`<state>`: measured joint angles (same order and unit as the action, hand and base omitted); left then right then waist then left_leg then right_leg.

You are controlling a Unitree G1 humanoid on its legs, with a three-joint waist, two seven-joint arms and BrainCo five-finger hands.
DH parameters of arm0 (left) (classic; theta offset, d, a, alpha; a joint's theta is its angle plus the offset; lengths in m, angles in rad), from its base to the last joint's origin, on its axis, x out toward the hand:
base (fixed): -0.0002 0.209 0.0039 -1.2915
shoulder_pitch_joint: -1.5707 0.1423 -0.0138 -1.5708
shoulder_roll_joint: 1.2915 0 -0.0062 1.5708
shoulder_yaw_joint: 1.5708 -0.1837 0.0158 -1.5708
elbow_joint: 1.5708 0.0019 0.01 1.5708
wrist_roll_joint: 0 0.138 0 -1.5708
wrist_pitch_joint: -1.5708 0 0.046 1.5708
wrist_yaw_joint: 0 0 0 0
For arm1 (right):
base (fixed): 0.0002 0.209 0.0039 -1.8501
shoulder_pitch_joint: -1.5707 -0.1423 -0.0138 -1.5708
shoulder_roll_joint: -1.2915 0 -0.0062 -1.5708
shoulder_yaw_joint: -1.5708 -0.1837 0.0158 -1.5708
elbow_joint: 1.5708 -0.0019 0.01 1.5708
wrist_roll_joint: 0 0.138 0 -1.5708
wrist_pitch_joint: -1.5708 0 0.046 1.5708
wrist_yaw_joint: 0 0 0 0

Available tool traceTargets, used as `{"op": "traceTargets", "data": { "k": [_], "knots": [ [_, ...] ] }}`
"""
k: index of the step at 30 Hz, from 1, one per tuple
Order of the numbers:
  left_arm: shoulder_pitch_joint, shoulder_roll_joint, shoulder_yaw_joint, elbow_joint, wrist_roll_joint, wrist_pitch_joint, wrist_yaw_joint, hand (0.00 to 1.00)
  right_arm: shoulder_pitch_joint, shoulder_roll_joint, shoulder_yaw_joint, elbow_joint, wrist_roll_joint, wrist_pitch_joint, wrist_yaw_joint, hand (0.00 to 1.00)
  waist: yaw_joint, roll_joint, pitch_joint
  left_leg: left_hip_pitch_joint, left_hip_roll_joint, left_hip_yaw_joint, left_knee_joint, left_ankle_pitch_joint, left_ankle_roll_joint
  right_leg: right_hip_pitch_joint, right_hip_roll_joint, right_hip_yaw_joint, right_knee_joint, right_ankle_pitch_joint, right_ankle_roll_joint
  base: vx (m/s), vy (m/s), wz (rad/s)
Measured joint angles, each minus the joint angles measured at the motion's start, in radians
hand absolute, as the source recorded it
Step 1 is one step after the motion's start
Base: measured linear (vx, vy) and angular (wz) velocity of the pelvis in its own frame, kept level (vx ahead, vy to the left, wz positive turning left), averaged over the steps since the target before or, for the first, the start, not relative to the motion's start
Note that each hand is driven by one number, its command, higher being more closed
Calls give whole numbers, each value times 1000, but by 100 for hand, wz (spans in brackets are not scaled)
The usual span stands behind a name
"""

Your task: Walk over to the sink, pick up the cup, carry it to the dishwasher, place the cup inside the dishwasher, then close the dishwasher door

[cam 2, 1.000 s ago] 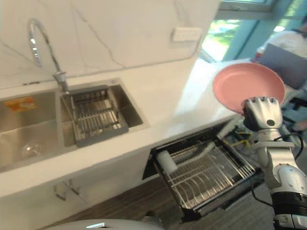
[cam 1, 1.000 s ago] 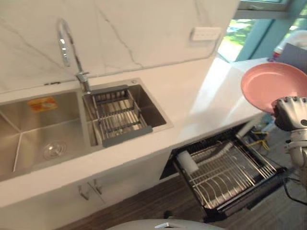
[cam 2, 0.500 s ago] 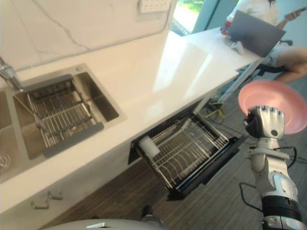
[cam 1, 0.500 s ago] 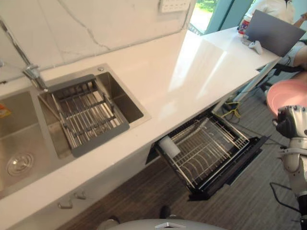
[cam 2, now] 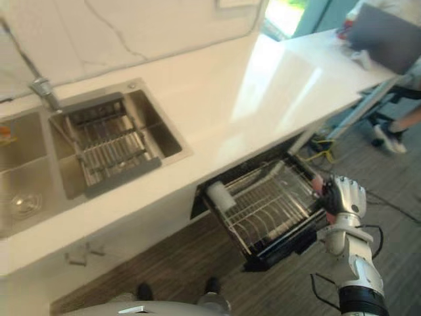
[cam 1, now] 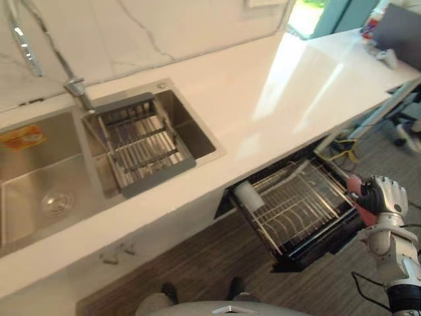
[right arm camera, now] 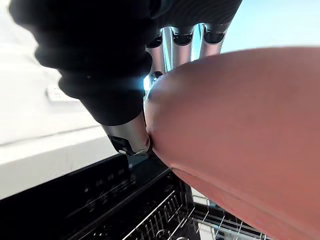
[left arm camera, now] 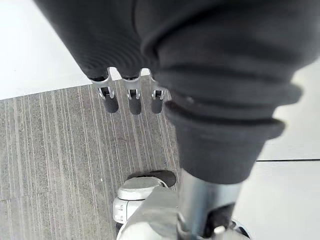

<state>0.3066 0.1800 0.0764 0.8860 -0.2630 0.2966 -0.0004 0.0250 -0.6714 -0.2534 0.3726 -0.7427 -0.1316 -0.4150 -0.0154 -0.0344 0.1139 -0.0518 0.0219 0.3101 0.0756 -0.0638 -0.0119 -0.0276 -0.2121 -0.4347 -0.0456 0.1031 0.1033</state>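
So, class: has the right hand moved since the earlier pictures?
Yes. The right hand, gripping the pink plate, has come down from level with the counter to the dishwasher rack's outer edge.

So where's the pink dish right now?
The pink dish sits low on the right of the eye views, held in the right robot hand, right beside the outer edge of the pulled-out dishwasher rack.

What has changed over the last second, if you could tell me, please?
The right hand has lowered the pink dish from counter height to the outer edge of the open dishwasher rack. Its grip is unchanged; the rack stays out, the white cylinder in its corner; the left hand hangs open.
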Motion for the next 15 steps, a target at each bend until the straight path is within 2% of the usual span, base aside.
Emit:
{"op": "traceTargets", "data": {
  "k": [2, 8, 12, 15],
  "knots": [
    [0, -7, -2, -5, -7, -2, -5, 0, -17, 15, 31, 0, 0, 15, 7, 100, 6, 11, 6, -9, -11, -15, -23, 20, 5, -7, -7, -16, -6, 8, 5, -60, 58, 23],
    [-8, -6, -2, -10, -8, -15, -14, 0, -65, 47, 97, 38, 0, 53, 26, 100, 20, 11, 50, -35, -23, -62, -26, 46, 21, -6, -11, -53, -12, 14, 8, -25, 24, 21],
    [-27, 0, -2, -11, -9, -33, -27, 0, -118, 45, 106, 99, 11, 81, 21, 100, 32, 16, 102, -58, -28, -89, -25, 59, 25, -11, -12, -76, -11, 19, 13, -12, 22, 21],
    [-65, 7, -2, -14, -13, -38, -28, 0, -180, 32, 135, 132, 53, 97, 15, 100, 43, 14, 164, -98, -30, -121, -24, 77, 26, -44, -10, -85, -9, 31, 6, -42, 19, 12]
  ]
}}
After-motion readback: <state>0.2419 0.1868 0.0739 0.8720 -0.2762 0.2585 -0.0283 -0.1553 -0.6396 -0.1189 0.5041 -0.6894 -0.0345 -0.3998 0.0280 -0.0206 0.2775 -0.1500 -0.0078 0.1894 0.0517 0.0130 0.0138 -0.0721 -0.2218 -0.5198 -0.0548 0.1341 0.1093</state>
